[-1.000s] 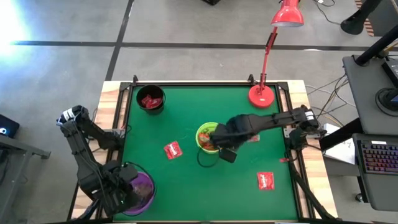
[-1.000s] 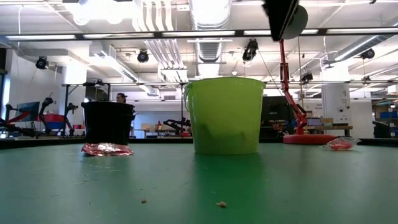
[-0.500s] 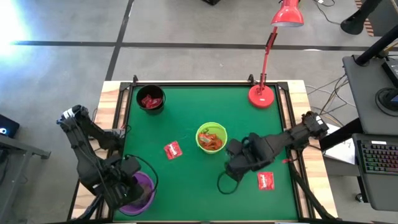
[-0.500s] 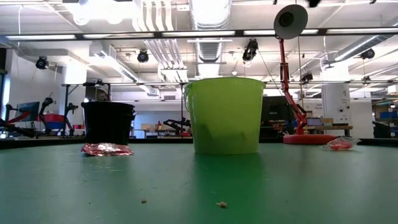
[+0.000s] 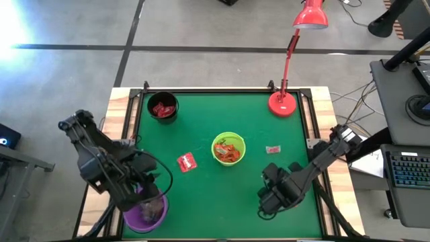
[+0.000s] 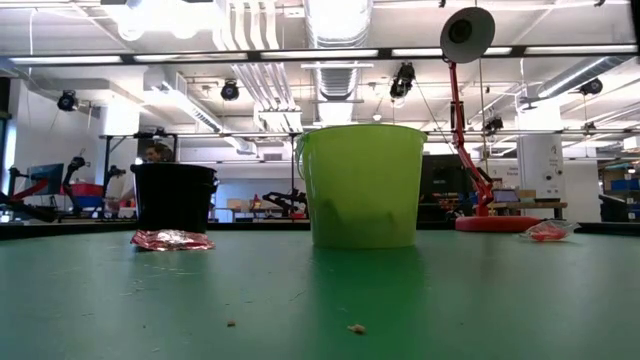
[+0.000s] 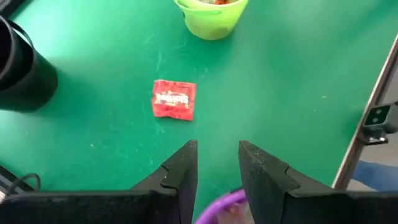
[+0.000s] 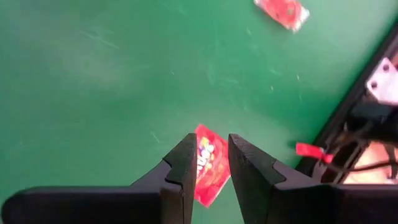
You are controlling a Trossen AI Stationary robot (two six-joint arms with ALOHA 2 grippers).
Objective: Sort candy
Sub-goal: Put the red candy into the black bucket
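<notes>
My right gripper [image 5: 271, 196] hangs open over the table's near right part. One flat red packet [image 8: 208, 167] lies on the mat below the gap between its fingers, and the arm hides it in the high view. A second red packet [image 5: 186, 162] lies left of the lime-green bowl [image 5: 228, 148], which holds orange-red sweets. A small pale-wrapped red sweet [image 5: 273, 150] lies right of that bowl. The black bowl [image 5: 163, 107] holds red packets. My left gripper [image 7: 217, 168] is open above the purple bowl [image 5: 144, 212].
A red desk lamp's base [image 5: 283, 104] stands at the far right corner, its head over the far edge. Dark rails frame the green mat [image 5: 201, 195]. The low view shows the lime-green bowl [image 6: 362, 185], the black bowl [image 6: 174, 197] and a packet [image 6: 172, 240], no gripper.
My right gripper has swung away from the lime-green bowl toward the near right corner and now stands over the red packet there. The small sweet right of the bowl has come into sight behind it. My left arm has shifted a little over the purple bowl.
</notes>
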